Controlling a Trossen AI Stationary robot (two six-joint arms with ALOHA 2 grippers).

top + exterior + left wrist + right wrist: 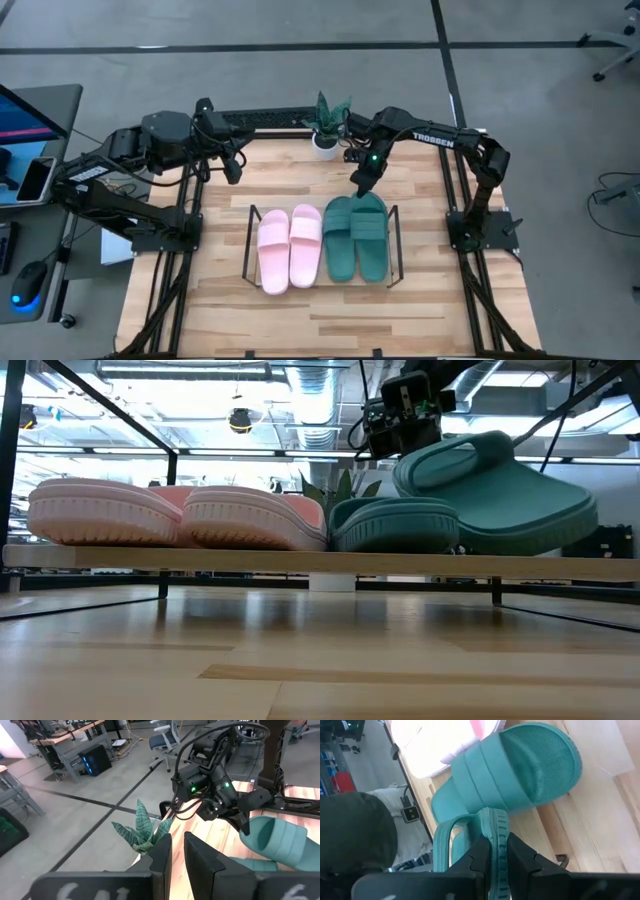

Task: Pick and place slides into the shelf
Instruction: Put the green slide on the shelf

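The black wire shelf [395, 245] stands mid-table and carries all the slides. Two pale pink slides [290, 248] lie flat side by side on its left half, also in the low view [180, 515]. One green slide [338, 240] lies flat beside them. The other green slide [372, 238] is at the shelf's right end, tilted with its far end up [500, 490]. My right gripper [362, 185] is shut on that raised end. My left gripper [232, 168] hangs above the table's far left part, its fingers [165, 857] a narrow gap apart and touching nothing. My right gripper pinches the ribbed sole edge [496, 832] at the right green slide's far end, close to the strap [445, 837], between its two fingers. It comes from above and the far side, slanting down. The slide's far end is lifted; its near end [560, 525] sits low on the shelf.
A small potted plant [325, 125] stands at the table's far edge, just beyond the right gripper, and shows in the left wrist view [142, 830]. A black metal frame [185, 290] edges the table. Bare wood lies near of the shelf and on both sides.
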